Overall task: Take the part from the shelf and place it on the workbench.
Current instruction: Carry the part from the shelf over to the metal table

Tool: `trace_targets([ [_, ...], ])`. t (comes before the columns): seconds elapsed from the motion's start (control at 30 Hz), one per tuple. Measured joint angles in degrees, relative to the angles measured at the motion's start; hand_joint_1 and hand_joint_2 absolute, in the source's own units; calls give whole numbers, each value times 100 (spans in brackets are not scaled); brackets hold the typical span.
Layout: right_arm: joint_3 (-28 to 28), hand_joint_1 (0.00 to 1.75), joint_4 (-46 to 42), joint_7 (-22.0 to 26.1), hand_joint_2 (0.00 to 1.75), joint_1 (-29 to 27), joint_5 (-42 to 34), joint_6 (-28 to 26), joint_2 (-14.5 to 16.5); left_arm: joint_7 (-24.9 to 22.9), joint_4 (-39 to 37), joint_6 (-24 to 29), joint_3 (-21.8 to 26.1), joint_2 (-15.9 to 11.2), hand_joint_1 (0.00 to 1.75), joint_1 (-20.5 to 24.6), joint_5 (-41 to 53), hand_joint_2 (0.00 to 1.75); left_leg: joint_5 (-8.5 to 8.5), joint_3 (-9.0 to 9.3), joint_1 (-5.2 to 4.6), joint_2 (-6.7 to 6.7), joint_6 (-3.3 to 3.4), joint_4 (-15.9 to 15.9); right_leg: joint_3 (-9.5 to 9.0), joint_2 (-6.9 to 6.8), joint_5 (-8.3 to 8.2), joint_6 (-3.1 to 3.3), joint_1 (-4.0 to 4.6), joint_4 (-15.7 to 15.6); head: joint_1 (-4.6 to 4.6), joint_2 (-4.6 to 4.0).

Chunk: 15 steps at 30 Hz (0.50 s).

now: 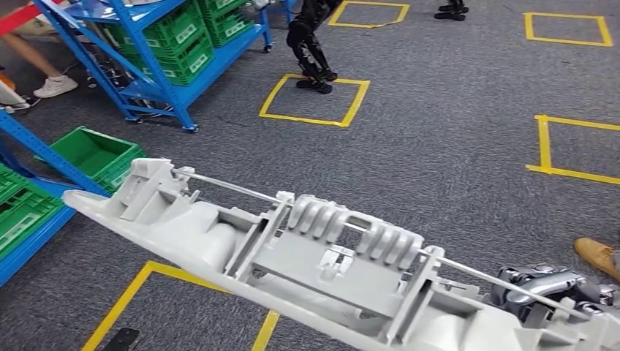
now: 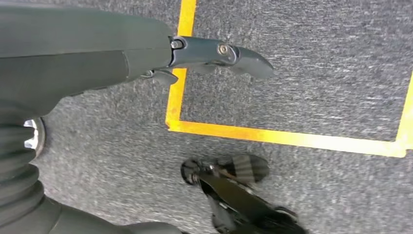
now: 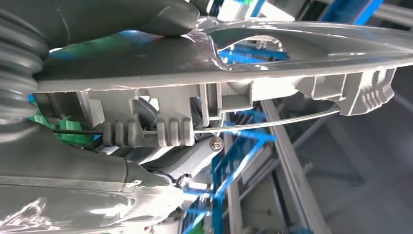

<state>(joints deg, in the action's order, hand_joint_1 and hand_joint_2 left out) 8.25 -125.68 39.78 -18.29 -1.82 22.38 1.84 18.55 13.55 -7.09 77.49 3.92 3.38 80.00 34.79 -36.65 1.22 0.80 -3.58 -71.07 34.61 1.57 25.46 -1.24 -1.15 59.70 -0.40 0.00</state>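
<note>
The part is a long, pale grey plastic moulding with ribs, clips and a thin metal rod along it. It is carried above the carpet, stretching from the lower right up to the left. My right hand grips its right end from below. In the right wrist view the thick thumb lies over the part and the fingers curl under it, with my right hand close behind. My left hand hangs over the floor, its dark fingers stretched out, holding nothing.
A blue shelf with green crates stands at the back left. An open green crate sits beside another blue shelf. Yellow tape squares mark the grey carpet. Another robot's dark legs and people's shoes are nearby.
</note>
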Motion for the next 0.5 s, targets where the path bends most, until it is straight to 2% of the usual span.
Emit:
trace_targets([
  [0.03,57,175,0,0,175,-13,-10,-80,-28,-24,-1,14,-1,4,0,-8,4,175,26,-154,-11,-20,23,-242,3,81,-1,8,10,0,-3,0],
  [0.07,104,175,0,0,175,-23,-22,-143,-57,-40,-2,27,-1,7,0,-11,7,175,-70,-205,-20,-35,50,-264,3,166,-3,10,16,1,-3,0],
  [0.1,146,175,0,0,175,-28,-40,-192,-83,-45,-3,39,-1,10,0,-7,5,175,-265,-145,-27,-61,77,-63,-1,248,-6,7,19,1,-3,0],
  [0.13,177,175,0,0,175,-28,-59,-220,-105,-38,-4,50,-1,9,0,-1,-1,175,-501,-1,-29,-131,102,293,-4,327,-10,-1,15,1,-3,0],
  [0.17,201,175,0,0,175,-21,-80,-235,-124,-24,-4,59,-1,8,0,7,-9,175,-692,169,-27,-255,122,691,0,404,-12,-21,21,9,-4,0],
  [0.2,220,175,0,1,175,-11,-98,-239,-140,-3,-4,61,-2,5,0,16,-17,175,-802,308,-19,-360,120,1020,16,475,-17,-47,23,18,-3,1],
  [0.23,234,175,0,1,175,-2,-109,-234,-155,22,-4,62,-4,3,0,28,-26,175,-842,397,-17,-444,118,1233,36,537,-28,-83,19,13,-3,1],
  [0.27,245,175,0,1,175,4,-115,-228,-170,45,-4,62,-5,3,0,41,-34,175,-830,431,-21,-474,117,1322,56,592,-43,-125,13,-1,-6,1],
  [0.3,253,175,0,1,175,5,-116,-220,-186,66,-4,63,-7,4,0,57,-41,175,-829,437,-23,-428,129,1346,78,645,-66,-169,-3,-30,-5,1],
  [0.33,258,175,0,0,175,2,-116,-213,-202,81,-5,64,-7,8,0,74,-48,175,-845,440,-25,-376,164,1358,92,638,-76,-204,-14,-48,-6,0],
  [0.37,261,175,0,1,175,6,-116,-208,-219,92,-5,65,-8,14,0,88,-54,175,-859,443,-24,-318,203,1371,123,531,-36,-229,-10,1,3,0],
  [0.4,264,175,1,1,175,18,-116,-204,-236,99,-7,66,-8,21,0,97,-57,175,-869,445,-24,-253,240,1383,202,369,75,-248,-2,163,22,0],
  [0.47,269,175,2,1,175,44,-116,-201,-266,106,-10,73,-9,31,0,88,-63,175,-862,449,-47,-125,283,1389,498,11,465,-270,15,840,54,0],
  [0.5,271,175,2,0,175,51,-116,-200,-278,106,-11,83,-9,34,0,77,-63,175,-856,452,-64,-50,295,1388,679,-65,649,-282,16,1239,60,0],
])
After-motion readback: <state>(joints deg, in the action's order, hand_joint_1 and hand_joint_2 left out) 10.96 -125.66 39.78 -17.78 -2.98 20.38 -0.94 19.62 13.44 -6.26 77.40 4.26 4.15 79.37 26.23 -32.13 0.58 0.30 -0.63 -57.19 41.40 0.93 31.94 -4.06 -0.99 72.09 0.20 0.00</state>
